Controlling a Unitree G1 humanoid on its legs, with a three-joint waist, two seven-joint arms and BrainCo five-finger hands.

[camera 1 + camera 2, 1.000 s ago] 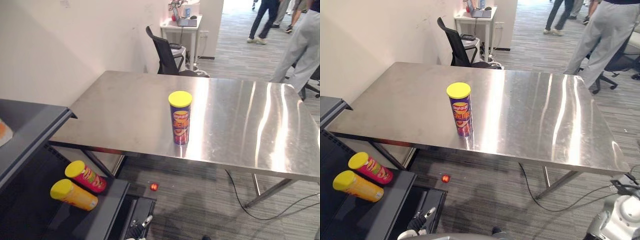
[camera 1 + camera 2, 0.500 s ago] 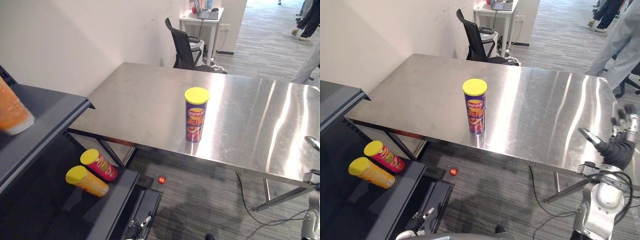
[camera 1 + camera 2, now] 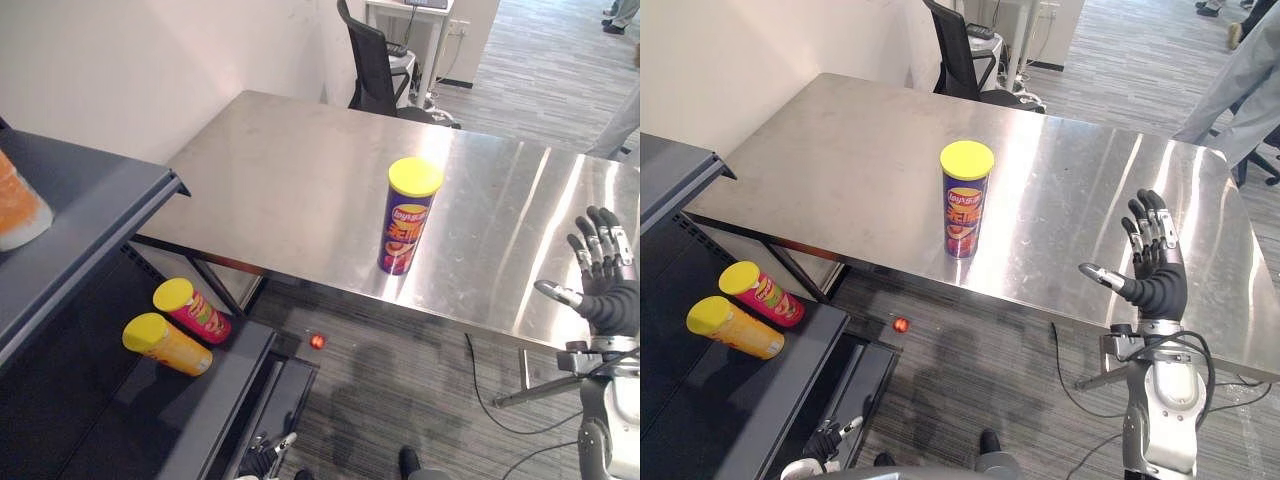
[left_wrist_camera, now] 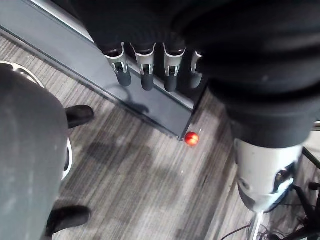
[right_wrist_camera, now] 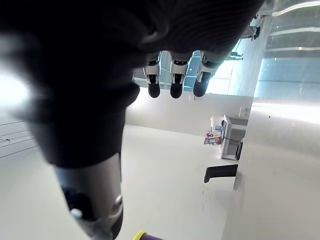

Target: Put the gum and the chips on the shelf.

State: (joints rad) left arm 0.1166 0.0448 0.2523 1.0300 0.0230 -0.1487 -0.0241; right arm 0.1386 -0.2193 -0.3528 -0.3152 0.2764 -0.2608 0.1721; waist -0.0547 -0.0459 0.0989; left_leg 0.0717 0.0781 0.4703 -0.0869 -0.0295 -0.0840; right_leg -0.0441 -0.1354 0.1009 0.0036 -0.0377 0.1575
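Observation:
A purple chips can (image 3: 405,215) with a yellow lid stands upright near the front edge of the steel table (image 3: 290,170). My right hand (image 3: 1152,262) is raised to the right of the can, apart from it, fingers (image 5: 172,82) straight, holding nothing. My left hand (image 3: 830,443) hangs low by the foot of the dark shelf (image 3: 90,215), its fingers (image 4: 146,75) straight and empty. A red chips can (image 3: 192,311) and an orange one (image 3: 165,344) stand upright on the lower shelf board.
A small red ball (image 3: 318,341) lies on the carpet under the table's front edge. A black office chair (image 3: 372,65) stands at the table's far end. A person's legs (image 3: 1250,75) show at the far right. An orange item (image 3: 15,205) sits on the top shelf.
The camera has tilted down and shifted, so the whole scene sits differently. My right hand has moved into view beside the table's right part. The can has stayed in place.

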